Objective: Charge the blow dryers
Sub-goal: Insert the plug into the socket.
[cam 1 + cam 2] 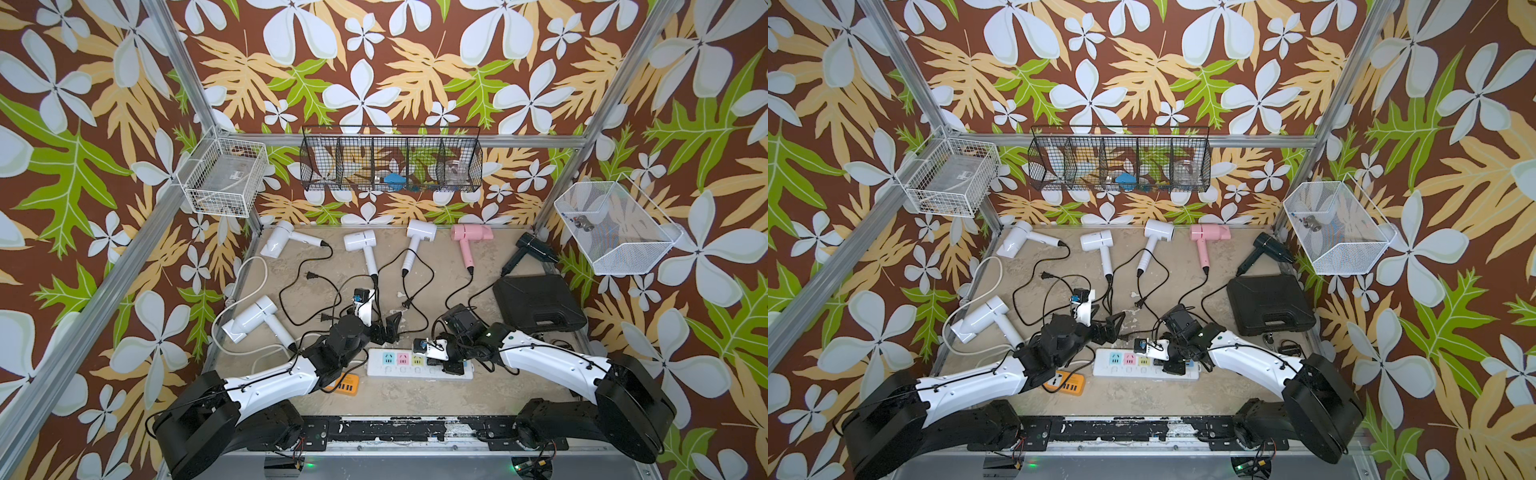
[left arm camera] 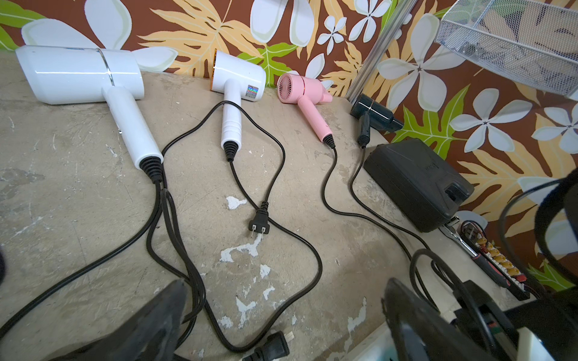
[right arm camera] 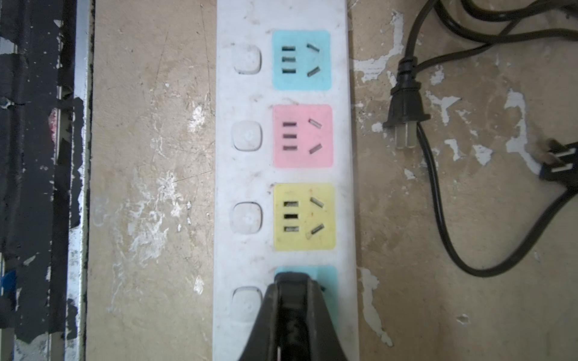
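Right wrist view: the right jaws stand almost shut over the strip (image 3: 225, 175), at its fourth socket, a teal one. They pinch what looks like a black plug (image 3: 291, 278) set against that socket. The three sockets left of it, teal (image 3: 301, 59), pink (image 3: 302, 136) and yellow (image 3: 305, 217), are empty. Just beside the strip, level with the pink socket, a loose plug (image 3: 405, 106) lies on the tabletop (image 3: 150, 187) with its prongs bare. A second loose plug (image 3: 556, 162) lies farther from the strip.

In the left wrist view the left jaws are spread wide and hold nothing; only cords (image 2: 175, 237) and tabletop show between them. In both top views they hover just beyond the strip's left half, apart from it.

All six dryers lie on the tabletop beyond the strip, none touching it. Along the far wall, from the strip's left to its right, lie three white dryers (image 1: 282, 241) (image 1: 361, 243) (image 1: 417, 237), the pink dryer (image 1: 471, 233) and the black dryer (image 1: 534, 247). The fourth white dryer (image 1: 253, 318) lies well left of the strip, nearer than that row. Their black cords trail toward the strip.

An orange strip (image 1: 343, 386) lies just left of the strip, partly under the left arm. A black case (image 1: 538, 301) sits beyond the strip's right end.
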You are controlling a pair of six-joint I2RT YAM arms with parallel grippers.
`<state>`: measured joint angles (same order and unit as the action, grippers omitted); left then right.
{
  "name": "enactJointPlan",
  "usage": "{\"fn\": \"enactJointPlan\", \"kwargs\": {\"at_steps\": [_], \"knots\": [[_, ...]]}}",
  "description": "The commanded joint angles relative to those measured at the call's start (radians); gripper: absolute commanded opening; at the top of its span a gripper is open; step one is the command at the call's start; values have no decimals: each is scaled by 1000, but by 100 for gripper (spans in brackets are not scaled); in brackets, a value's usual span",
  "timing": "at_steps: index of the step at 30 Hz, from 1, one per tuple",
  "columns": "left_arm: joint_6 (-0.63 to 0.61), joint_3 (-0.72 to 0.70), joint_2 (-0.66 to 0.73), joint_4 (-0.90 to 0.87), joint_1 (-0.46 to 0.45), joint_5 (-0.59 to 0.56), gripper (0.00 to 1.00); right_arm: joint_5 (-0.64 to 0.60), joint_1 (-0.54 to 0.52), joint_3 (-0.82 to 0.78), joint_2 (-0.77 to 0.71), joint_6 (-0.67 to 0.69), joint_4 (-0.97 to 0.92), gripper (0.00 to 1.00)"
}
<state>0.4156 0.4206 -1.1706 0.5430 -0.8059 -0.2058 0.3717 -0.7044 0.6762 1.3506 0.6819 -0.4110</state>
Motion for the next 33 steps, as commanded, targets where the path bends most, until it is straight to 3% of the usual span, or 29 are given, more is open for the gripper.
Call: {"fn": "enactJointPlan", "kwargs": {"at_steps": [1,25,31,33], "knots": [[-5,-2,5,9,1,-1,100,-114,0,-16,41,4,-175,0],[-6,-13,26,16,1,0,100,-203,49,-33,-21,-4,-157,0],[-6,-15,24,23,1,5,100,-173,49,-12,-38,-3,-156,0],[-5,-16,25,23,1,6,100,-153,49,-1,-46,-10,-155,5]]}}
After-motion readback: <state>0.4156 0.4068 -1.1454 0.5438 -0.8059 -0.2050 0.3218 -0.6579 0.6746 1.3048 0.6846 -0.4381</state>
